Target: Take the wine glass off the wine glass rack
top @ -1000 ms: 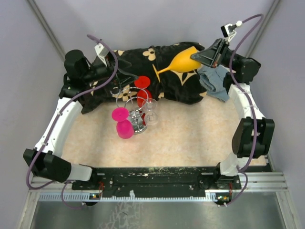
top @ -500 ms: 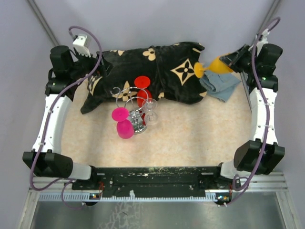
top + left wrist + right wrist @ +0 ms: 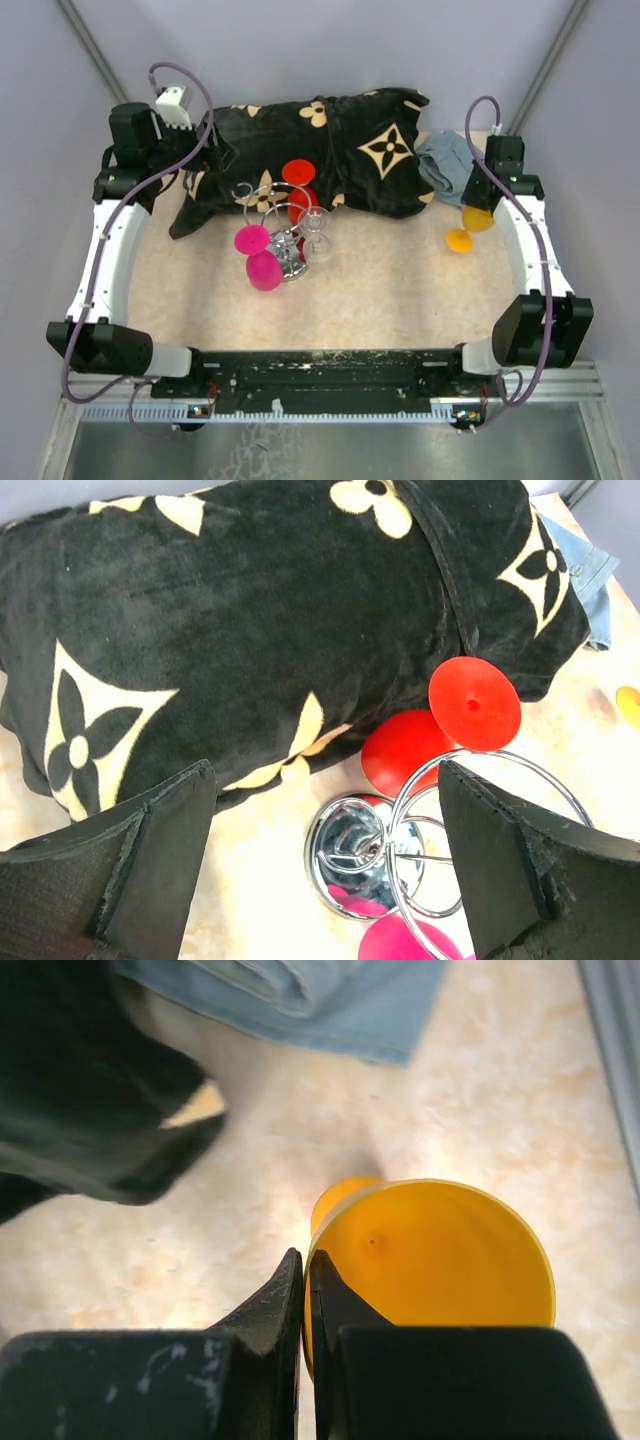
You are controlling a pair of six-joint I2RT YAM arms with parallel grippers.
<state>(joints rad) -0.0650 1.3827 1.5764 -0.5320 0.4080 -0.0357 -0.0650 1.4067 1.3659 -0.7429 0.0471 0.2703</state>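
Beige speckled table [image 3: 400, 290] fills my overhead view. Across its 12 o'clock side lies a black plush fabric [image 3: 350, 150] printed with cream flowers, and a blue denim cloth [image 3: 440, 165] is bunched at the fabric's 2 o'clock end. Just toward 9 o'clock from the table's middle stands the wine glass rack [image 3: 290, 258], chrome wire on a mirrored disc. A red glass [image 3: 297, 175] sits at its 12 o'clock side, a pink glass [image 3: 258, 262] at 8 o'clock and a clear glass [image 3: 316, 232] at 3 o'clock, all close in among the loops.

My orange wine glass [image 3: 460, 240] is off the rack and well apart from it, near the table's 3 o'clock edge. It is tilted, with its far end toward 7 o'clock. I cannot tell whether it touches the table.

The right gripper [image 3: 305, 1278] is clamped on it, fingers pressed almost together with only a thin orange edge between them, which I take to be the bowl's rim. The left gripper [image 3: 325, 775] is spread wide and holds nothing, hanging over the fabric's near edge with the rack just below in its wrist view.

I judge the glass light, rigid and opaque like plastic, with a smooth, slippery skin. A pinch on the rim lets it swing or slide. The stem or lower bowl wall would be the surer place to hold it, so I would set it down gently.
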